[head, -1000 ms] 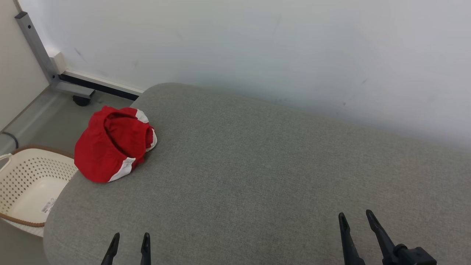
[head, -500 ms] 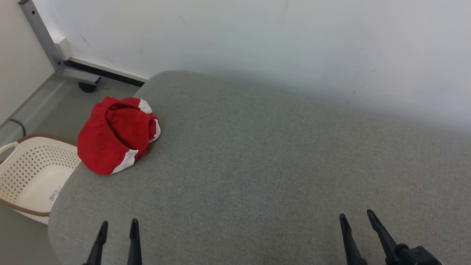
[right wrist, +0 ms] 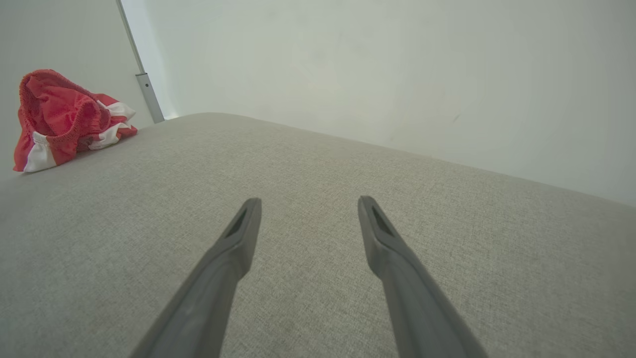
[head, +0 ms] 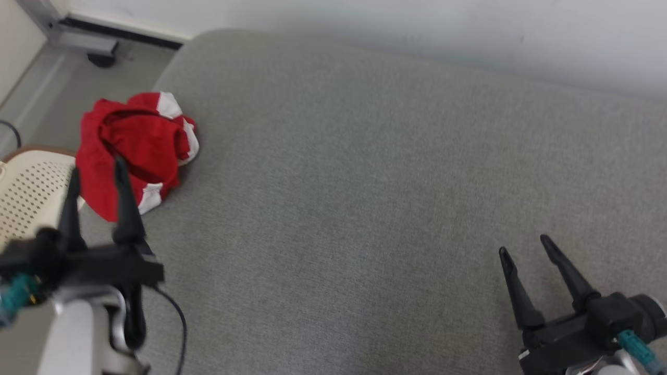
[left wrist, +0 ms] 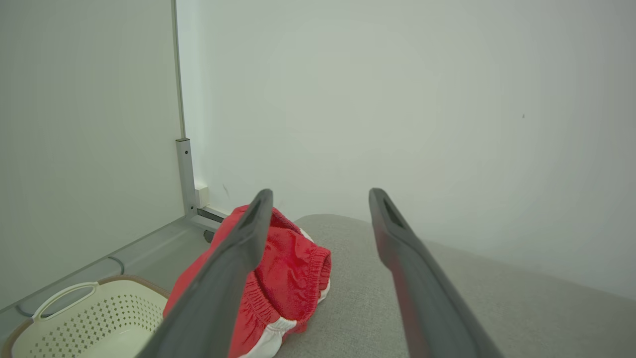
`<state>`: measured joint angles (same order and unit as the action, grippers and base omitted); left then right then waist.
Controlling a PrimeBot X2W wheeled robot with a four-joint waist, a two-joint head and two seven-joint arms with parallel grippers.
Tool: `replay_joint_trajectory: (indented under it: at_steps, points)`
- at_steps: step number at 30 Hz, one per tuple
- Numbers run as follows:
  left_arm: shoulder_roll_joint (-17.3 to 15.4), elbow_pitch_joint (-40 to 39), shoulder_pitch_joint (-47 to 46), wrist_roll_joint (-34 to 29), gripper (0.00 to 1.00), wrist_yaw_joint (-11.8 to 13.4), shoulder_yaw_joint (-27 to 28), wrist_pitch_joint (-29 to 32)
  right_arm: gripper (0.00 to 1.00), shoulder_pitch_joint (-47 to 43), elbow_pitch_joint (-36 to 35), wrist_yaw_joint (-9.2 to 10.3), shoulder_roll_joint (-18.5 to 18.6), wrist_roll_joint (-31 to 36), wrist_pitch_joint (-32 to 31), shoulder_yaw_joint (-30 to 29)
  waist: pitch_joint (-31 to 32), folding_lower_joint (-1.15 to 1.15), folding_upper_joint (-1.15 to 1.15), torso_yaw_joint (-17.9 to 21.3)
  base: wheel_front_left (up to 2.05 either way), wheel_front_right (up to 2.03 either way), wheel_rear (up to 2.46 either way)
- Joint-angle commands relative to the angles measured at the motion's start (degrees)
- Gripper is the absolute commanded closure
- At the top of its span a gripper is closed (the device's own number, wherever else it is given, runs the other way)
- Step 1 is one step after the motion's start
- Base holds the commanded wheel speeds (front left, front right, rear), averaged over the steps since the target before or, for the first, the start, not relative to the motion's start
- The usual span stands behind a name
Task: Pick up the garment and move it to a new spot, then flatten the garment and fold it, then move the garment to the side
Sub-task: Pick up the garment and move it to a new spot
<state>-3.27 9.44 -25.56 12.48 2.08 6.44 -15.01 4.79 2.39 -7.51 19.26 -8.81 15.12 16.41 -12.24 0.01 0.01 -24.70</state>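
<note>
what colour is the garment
The garment is red with white trim, best in the right wrist view.

Left tool (head: pixel 97 165): two long, black, tapering fingers (head: pixel 126 208) on a black, box-shaped mounting block (head: pixel 112 268). A teal connector (head: pixel 15 294) sits at the block's outer end. A thin black cable (head: pixel 180 325) loops beside a pale grey forearm (head: pixel 73 333). This portion is blurred. Right tool (head: pixel 523 245): same black finger pattern on a black housing (head: pixel 563 344), with a teal plug (head: pixel 633 346) below a rounded black collar (head: pixel 651 312). In the wrist views the fingers read matt dark grey, each with a narrow elongated recess (right wrist: pixel 380 220) on its inner face near the tip.
</note>
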Motion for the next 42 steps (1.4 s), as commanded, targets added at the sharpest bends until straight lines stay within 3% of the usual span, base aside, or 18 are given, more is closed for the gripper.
replay_joint_trajectory:
  at_steps: [1, 9, 14, 18, 22, 31, 38, 39, 40, 42]
  points:
    - [-0.7, 2.4, -3.6, 0.4, 0.00, -0.6, 1.3, -0.2, 0.00, 1.3, -0.2, 0.03, 1.1, 0.0, 0.0, 0.1, -6.2, -0.01, -0.01, 1.8, 0.00, 0.00, 0.00]
    - [-5.7, 18.0, -19.6, 0.2, 0.00, 0.6, 5.3, -0.1, 0.00, 4.8, -0.6, 0.03, 4.2, -0.2, 0.0, 0.3, -12.4, -0.01, -0.01, 3.4, 0.00, 0.00, 0.00]
    - [-8.5, 27.1, -26.3, 0.1, 0.00, 1.3, 5.3, 3.8, 0.00, 6.4, -0.5, 0.03, 5.2, -0.2, 0.0, 0.6, -15.0, -0.01, -0.01, 4.4, 0.00, 0.00, 0.00]
    - [-11.8, 34.8, -31.1, -1.6, 0.00, 2.4, 4.0, 10.4, 0.00, 7.5, -0.1, 0.04, 5.7, -0.1, -0.1, 0.6, -16.8, -0.01, -0.01, 5.2, 0.00, 0.00, 0.00]
    - [-13.7, 40.2, -35.2, -1.5, 0.00, 1.6, 3.0, 17.8, 0.00, 8.2, 0.5, 0.06, 5.8, 0.0, -0.2, 0.3, -18.1, -0.01, -0.01, 5.8, 0.00, 0.00, 0.00]
    - [-14.8, 47.5, -38.7, 0.1, 0.00, -0.9, 1.7, 29.9, 0.00, 10.7, 1.6, 0.08, 5.5, 0.2, -0.5, 0.9, -20.4, -0.01, -0.01, 6.7, 0.00, 0.00, 0.00]
    - [-14.1, 49.9, -37.1, 0.2, 0.00, -1.2, 0.5, 31.5, 0.00, 12.1, 2.5, 0.12, 4.8, -0.3, -0.5, 1.2, -20.9, -0.01, -0.01, 7.5, 0.00, 0.00, 0.00]
    - [-14.0, 49.9, -36.8, 0.3, 0.58, -1.4, 0.5, 30.9, 0.00, 12.1, 2.5, 0.12, 4.7, -0.4, -0.5, 1.2, -20.8, -0.01, -0.01, 7.7, 0.00, 0.00, 0.00]
    - [-13.9, 49.7, -36.4, 0.5, 1.00, -1.7, 0.5, 30.1, 0.00, 12.2, 2.6, 0.12, 4.5, -0.4, -0.5, 1.3, -20.7, -0.01, -0.01, 7.8, 0.00, 0.00, 0.00]
    - [-14.0, 49.1, -35.8, 0.7, 1.00, -2.0, 0.5, 27.6, 0.00, 12.2, 2.7, 0.12, 4.3, -0.5, -0.5, 1.4, -20.3, -0.01, -0.01, 8.1, 0.00, 0.00, 0.00]
